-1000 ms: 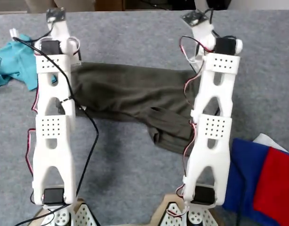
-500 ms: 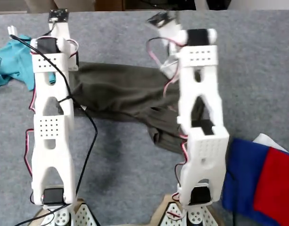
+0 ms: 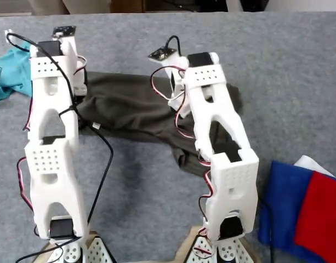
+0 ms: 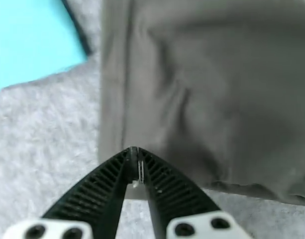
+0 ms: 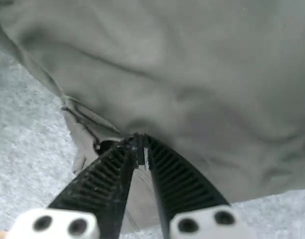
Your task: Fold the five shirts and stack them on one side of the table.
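Olive shirt in the middle of the grey tabletop, crumpled, long side running across, one bunched end trailing toward the robot's bases. Small white tag at its near edge.

Left end effector: tips pressed together just above the shirt's side hem, nothing pinched between them. Beside that hem, bare tabletop, then the turquoise shirt just apart from the olive one.

Right end effector: tips likewise together, empty above a fold of the olive shirt, paler cloth lying below the fingers. Around the tips, creased fabric, with tabletop showing past the shirt's edge.

From above: left arm stretched out along the shirt's left end, wrist over the cloth's far corner. Right arm angled inward across the shirt, wrist above its far edge, near the middle of the tabletop.

Turquoise shirt loose and rumpled at the far left edge of the tabletop. At the near right edge, well apart from the olive shirt, a blue shirt with a red shirt on top of it and a bit of white cloth peeking out behind.
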Tool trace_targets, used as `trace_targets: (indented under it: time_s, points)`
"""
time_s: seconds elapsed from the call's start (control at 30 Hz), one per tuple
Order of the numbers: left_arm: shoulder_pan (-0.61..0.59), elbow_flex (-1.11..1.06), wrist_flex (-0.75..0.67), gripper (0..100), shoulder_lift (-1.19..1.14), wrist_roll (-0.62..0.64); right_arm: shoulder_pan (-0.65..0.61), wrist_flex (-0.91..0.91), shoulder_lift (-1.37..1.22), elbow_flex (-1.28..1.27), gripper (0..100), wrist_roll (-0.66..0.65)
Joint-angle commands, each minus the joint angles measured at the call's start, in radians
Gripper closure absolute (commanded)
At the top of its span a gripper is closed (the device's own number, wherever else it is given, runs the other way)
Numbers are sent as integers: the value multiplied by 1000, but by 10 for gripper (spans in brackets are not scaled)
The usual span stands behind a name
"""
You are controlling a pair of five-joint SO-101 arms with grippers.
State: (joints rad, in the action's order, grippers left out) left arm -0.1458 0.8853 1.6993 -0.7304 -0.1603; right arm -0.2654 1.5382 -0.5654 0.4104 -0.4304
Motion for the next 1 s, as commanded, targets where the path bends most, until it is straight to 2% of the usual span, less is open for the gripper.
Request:
trace_targets:
  time_s: [0.0, 0.17, 0.3, 0.4, 0.53, 0.73, 0.97]
  points:
    - [40, -193, -126, 980, 151, 0, -12, -89, 67, -39, 993, 11]
    - [95, -580, -377, 980, 340, -3, -15, -189, 10, -64, 993, 11]
    - [87, -836, -597, 981, 522, -17, -10, -170, -25, -44, 993, 11]
    - [80, -953, -710, 981, 601, -14, -12, -138, -28, -44, 993, 3]
    - [74, -1002, -770, 980, 611, 26, -12, -132, -31, -74, 993, -20]
    - [74, -1016, -783, 980, 611, 55, -15, -132, -31, -140, 993, -68]
    - [72, -1115, -904, 980, 619, 51, -10, -91, -24, -165, 993, -66]
